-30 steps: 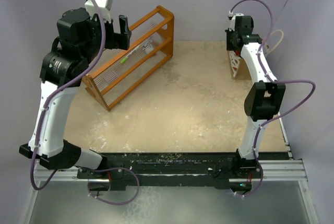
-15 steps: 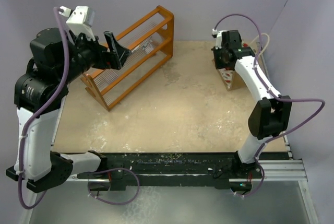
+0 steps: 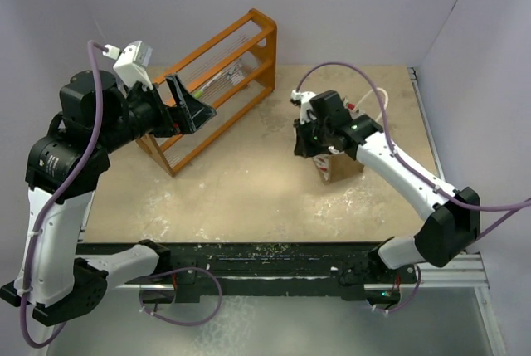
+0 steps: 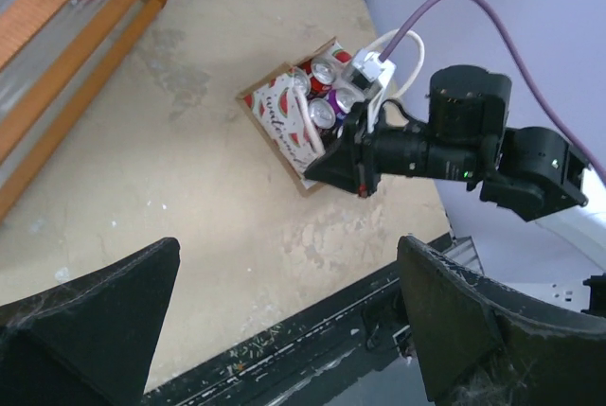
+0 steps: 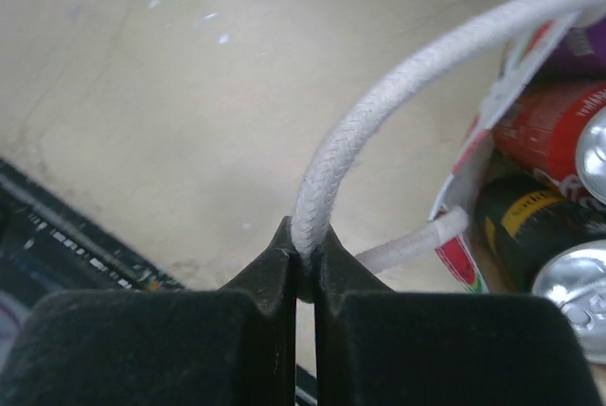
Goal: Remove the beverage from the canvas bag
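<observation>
The canvas bag stands right of the table's middle, tan with a white, red-marked side panel. Several beverage cans stand upright inside it: red ones, a purple one and a dark one. My right gripper is at the bag's left side, shut on one white loop handle; the rope runs pinched between its jaws. My left gripper hangs high over the table's left side, open and empty, facing the bag from a distance.
An orange wooden rack stands at the back left, just behind my left gripper. The right arm's purple cable loops above the bag. The black base rail lines the near edge.
My right gripper has pulled the bag by its handle from the far right corner toward the table's middle. The left arm swung toward the near edge and lower, its jaws still wide.
</observation>
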